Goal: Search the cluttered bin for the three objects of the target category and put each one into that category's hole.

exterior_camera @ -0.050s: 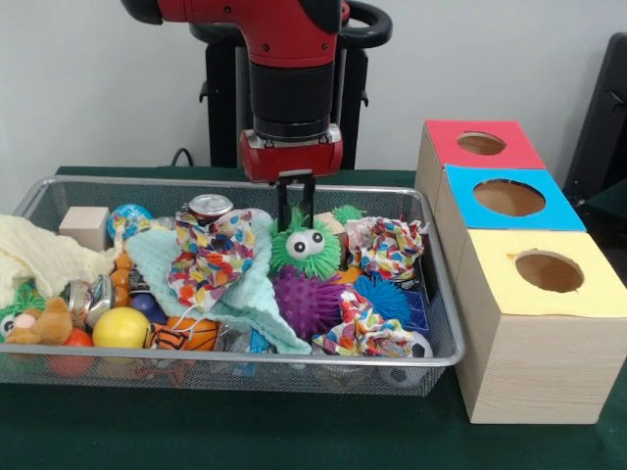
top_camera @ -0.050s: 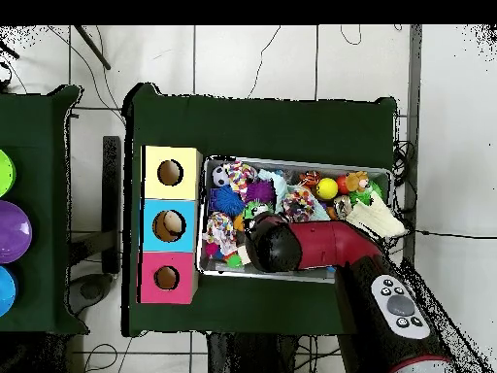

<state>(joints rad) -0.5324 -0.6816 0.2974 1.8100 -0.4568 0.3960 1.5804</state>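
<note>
My gripper (exterior_camera @ -0.050s: 295,223) hangs in the wire bin (exterior_camera @ -0.050s: 235,359), nearly closed, its two dark fingers (exterior_camera @ -0.050s: 282,208) coming down just behind a green spiky ball with googly eyes (exterior_camera @ -0.050s: 306,247). Whether the fingers touch the ball I cannot tell. Just in front of it lies a purple spiky ball (exterior_camera @ -0.050s: 306,302), and to the right a blue spiky ball (exterior_camera @ -0.050s: 384,297). Beside the bin stand three boxes, each with a round hole: red (exterior_camera @ -0.050s: 481,143), blue (exterior_camera @ -0.050s: 508,197) and yellow (exterior_camera @ -0.050s: 549,271). In the overhead view the arm's wrist (top_camera @ -0.050s: 274,243) hides the gripper.
Crumpled patterned cloths (exterior_camera @ -0.050s: 211,253), a mint cloth (exterior_camera @ -0.050s: 257,311) and a cream cloth (exterior_camera @ -0.050s: 39,250) cover parts of the heap. Also in the bin: a can (exterior_camera @ -0.050s: 210,206), a wooden block (exterior_camera @ -0.050s: 84,225), a yellow ball (exterior_camera @ -0.050s: 120,328), a basketball (exterior_camera @ -0.050s: 186,335), a plush bear (exterior_camera @ -0.050s: 44,321).
</note>
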